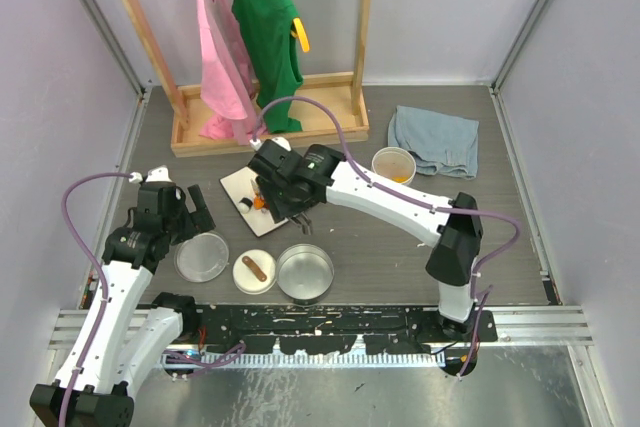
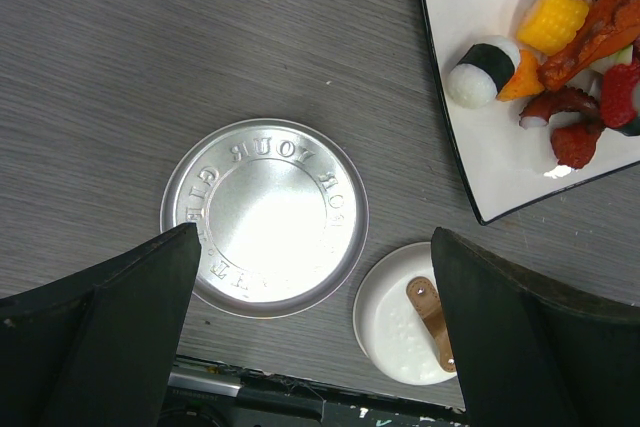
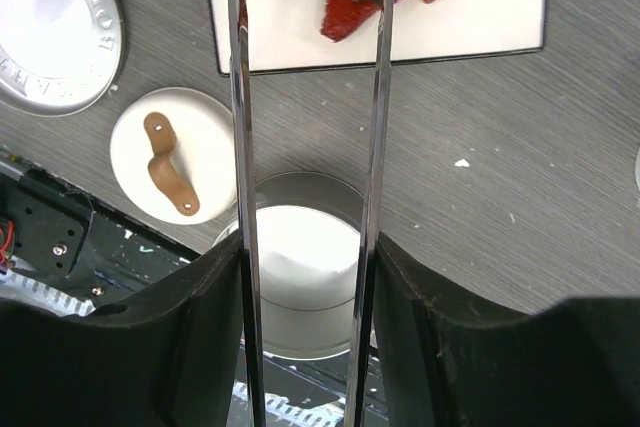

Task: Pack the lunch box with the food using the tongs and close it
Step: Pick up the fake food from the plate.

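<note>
Pale lilac walls box in a grey wood-grain bench [image 1: 400,247] with a wooden clothes rack [image 1: 270,132] at the back. I place everything from the white plate [image 2: 500,162], which sits mid-bench.

Well left of the plate, my left gripper [image 1: 198,209] hangs with its fingers spread wide and nothing between them. It looks down on the flat steel lid [image 2: 264,217], which lies left of the plate and nearer to me. Between the lid and the steel tin sits the small white dish [image 2: 385,322] with a brown curved piece [image 2: 432,319] on it.

On the plate lies the food [image 2: 560,57]: a yellow chunk, a rice ball banded in black, and orange and dark red bits crowded together. Above the plate, my right gripper [image 3: 305,267] has its fingers pinching the tongs [image 3: 240,147], one slim arm against each finger, tips still above the food. The tips run out of view, so I cannot tell whether a piece is caught. Just nearer than the plate, right of the dish, stands the steel tin [image 1: 282,265], open, with nothing in it that I can see.

I judge the tongs springy and slick, so holding them partway along the arms should give closing travel without twisting. The food looks light, smooth and rounded, likely to squirt out, so I would squeeze gently across the widest part. The lid is thin and lies flat, so I would take it by its raised rim.
</note>
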